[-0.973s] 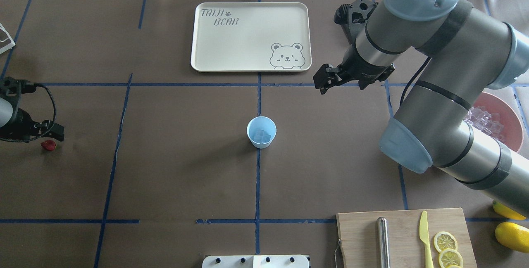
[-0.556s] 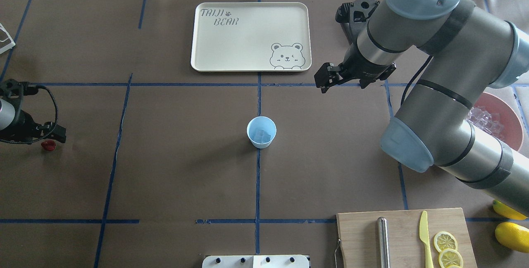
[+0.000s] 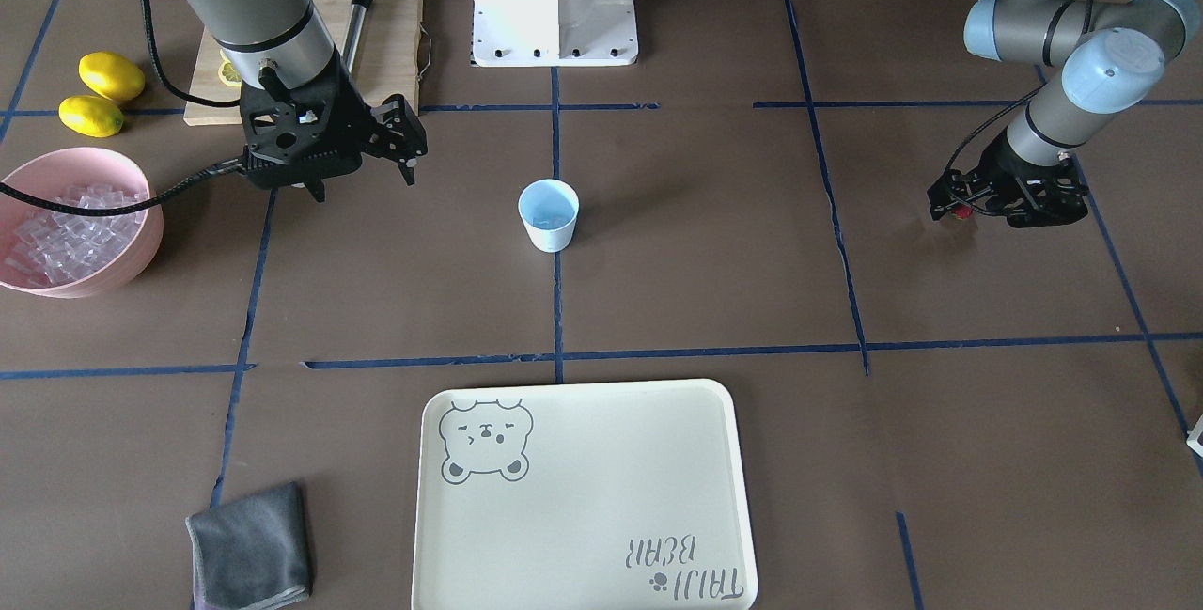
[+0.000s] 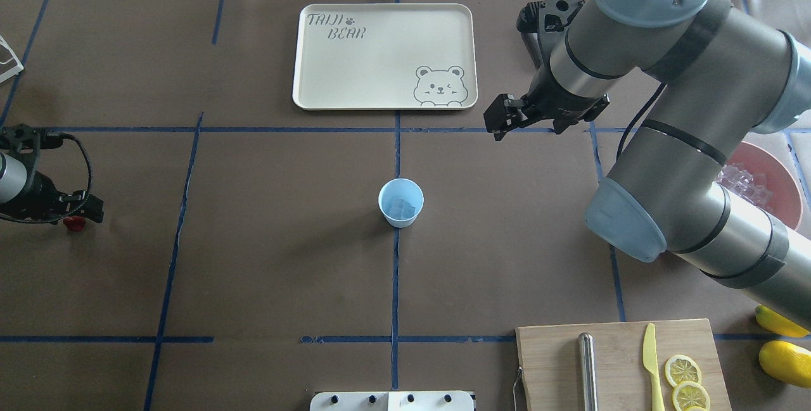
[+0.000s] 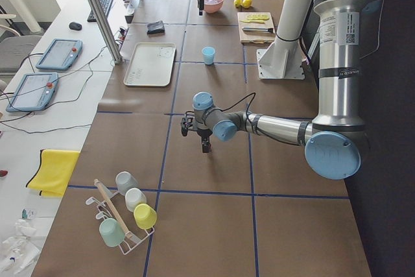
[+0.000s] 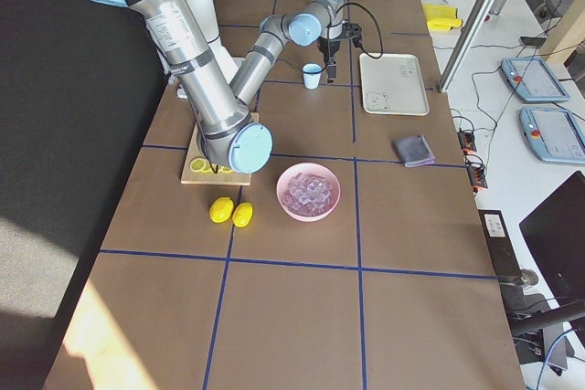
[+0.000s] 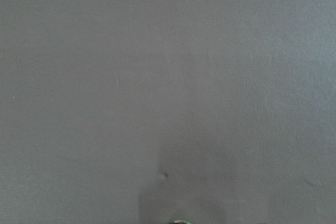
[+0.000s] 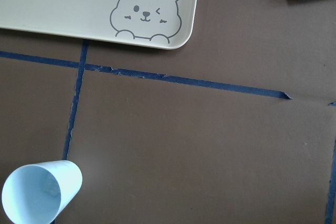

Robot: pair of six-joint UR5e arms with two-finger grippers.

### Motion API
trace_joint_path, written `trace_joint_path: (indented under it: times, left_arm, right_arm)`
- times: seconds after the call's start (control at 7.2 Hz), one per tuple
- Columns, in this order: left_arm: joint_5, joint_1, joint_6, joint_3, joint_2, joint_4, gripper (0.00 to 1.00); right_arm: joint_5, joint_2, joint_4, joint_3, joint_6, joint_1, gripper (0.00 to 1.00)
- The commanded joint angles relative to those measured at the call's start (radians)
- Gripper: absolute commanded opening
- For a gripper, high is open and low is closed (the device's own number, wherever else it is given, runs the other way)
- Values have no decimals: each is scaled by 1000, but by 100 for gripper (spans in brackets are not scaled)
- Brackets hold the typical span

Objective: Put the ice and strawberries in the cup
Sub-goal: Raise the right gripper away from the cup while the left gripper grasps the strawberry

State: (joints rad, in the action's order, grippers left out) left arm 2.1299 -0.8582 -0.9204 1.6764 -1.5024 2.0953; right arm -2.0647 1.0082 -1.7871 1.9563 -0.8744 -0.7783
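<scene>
The pale blue cup (image 4: 401, 202) stands upright mid-table with a few clear ice cubes (image 4: 403, 209) inside; it also shows in the front view (image 3: 548, 213) and the right wrist view (image 8: 39, 192). More ice (image 3: 56, 234) fills the pink bowl (image 4: 782, 177). The small dark red strawberry (image 4: 75, 223) lies on the table at the far left, also in the front view (image 3: 960, 211). My left gripper (image 4: 85, 211) is low over it, open, fingers beside the berry and partly hiding it. My right gripper (image 4: 497, 121) is open and empty, above the table to the right of cup and tray.
A cream bear tray (image 4: 304, 56) lies beyond the cup. A cutting board (image 4: 551, 360) with a knife, a metal rod and lemon slices sits at the near right, two lemons (image 4: 785, 363) beside it. A grey cloth (image 3: 249, 544) lies at the far side.
My left gripper has moved down and closer over the strawberry, which is now partly covered. My right gripper has drifted slightly right and away from the cup.
</scene>
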Motion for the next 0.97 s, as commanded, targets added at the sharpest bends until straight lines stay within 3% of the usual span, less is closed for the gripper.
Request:
trace_joint_path:
  times: [0.0, 0.28, 0.69, 0.83]
  left_arm:
    - [1, 1, 3, 0, 2, 2, 66]
    - [1, -1, 6, 8, 10, 2, 51]
    - [1, -7, 14, 44, 37, -3, 4]
    - [7, -8, 14, 101, 66, -15, 0]
  right_arm:
    - [0, 1, -2, 3, 0, -4, 100]
    - [0, 9, -3, 13, 0, -4, 100]
    - [0, 20, -8, 35, 0, -4, 100]
    - [0, 23, -8, 41, 2, -19, 100]
